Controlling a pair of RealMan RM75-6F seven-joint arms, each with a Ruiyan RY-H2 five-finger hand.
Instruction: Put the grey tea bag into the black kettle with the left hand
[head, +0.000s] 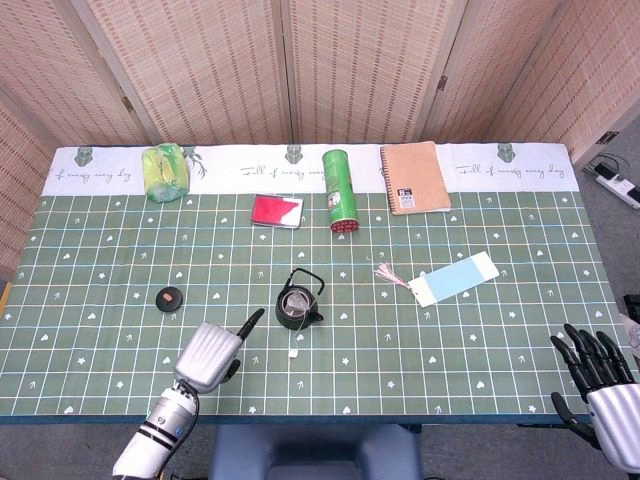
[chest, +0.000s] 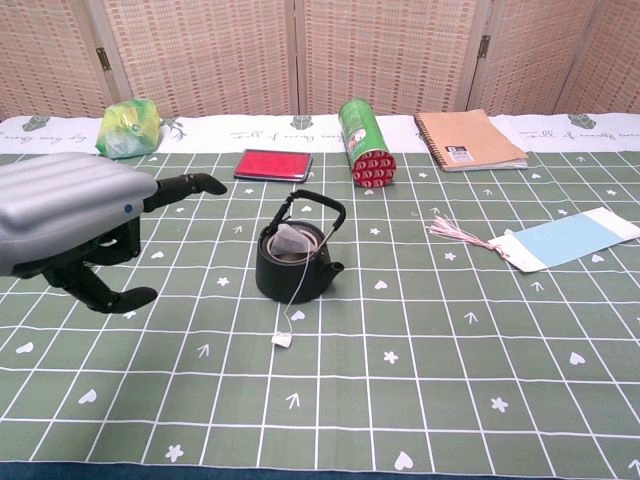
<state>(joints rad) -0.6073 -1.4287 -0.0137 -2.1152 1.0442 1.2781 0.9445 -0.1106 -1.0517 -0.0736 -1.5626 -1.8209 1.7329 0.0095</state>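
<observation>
Grey tea bag (chest: 292, 240): lodged in the mouth of the black kettle (chest: 296, 264), which stands upright on the green gridded table (chest: 480, 330); string runs over the rim and down the front wall to a small white tag (chest: 282, 340) lying on the cloth just before the kettle. My left robot hand (chest: 75, 225): off to the left of the kettle, apart from it, fingers spread, holding nothing. My right robot hand (head: 597, 375): at the table's near right corner, fingers apart, empty, well away from everything. Kettle lid (head: 170, 298): round, black, lying separately to the left. Also present: green cylinder (chest: 364, 141), red case (chest: 273, 164), notebook (chest: 470, 139), blue bookmark with tassel (chest: 560, 240), green-yellow bundle (chest: 128, 127). Risks, as I judge them: the bag seems to sit high in the opening, so a tug on the string could draw it back out; any low sweep of my left fingers near the tag would cause that. A knock on the raised handle could tip or slide the kettle.
</observation>
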